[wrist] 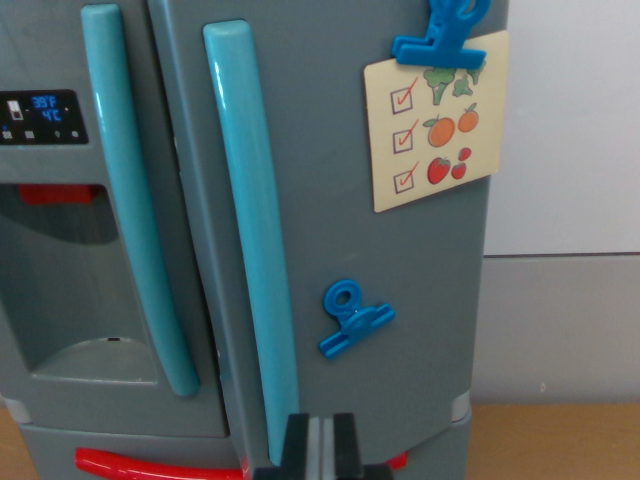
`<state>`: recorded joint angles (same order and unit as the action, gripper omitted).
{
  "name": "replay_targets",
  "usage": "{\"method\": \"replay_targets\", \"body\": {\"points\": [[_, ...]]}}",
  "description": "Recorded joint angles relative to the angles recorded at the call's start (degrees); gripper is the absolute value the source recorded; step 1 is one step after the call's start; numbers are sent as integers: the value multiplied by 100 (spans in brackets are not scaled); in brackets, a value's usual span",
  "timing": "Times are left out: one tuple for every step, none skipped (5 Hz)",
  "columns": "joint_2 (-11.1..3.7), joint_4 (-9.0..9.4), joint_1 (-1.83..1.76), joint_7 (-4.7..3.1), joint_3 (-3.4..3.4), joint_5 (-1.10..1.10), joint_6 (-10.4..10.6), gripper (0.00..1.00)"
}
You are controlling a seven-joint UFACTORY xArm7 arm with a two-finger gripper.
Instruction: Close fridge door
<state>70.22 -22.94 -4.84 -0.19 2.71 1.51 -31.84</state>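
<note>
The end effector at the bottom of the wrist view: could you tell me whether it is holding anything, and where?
Nothing is held: the end effector is shut on itself in front of the fridge door.

Gripper (pixel 321 445): entered at bottom centre of the wrist view, two dark fingers (pixel 296 440) upright, pressed close together with a pale strip between.

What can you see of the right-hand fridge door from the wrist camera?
The right fridge door is grey plastic with a long teal handle down its left edge. A shopping checklist card hangs from a blue clip; a second blue clip sits lower. Its left edge looks slightly forward of the left door.
</note>
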Motion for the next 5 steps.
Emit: {"method": "replay_targets", "body": {"points": [[-15,0,0,0,0,0,0,100],[-15,0,0,0,0,0,0,100],[-115,0,0,0,0,0,0,100],[-115,0,0,0,0,0,0,100],[-354,0,0,0,0,0,2,100]]}}
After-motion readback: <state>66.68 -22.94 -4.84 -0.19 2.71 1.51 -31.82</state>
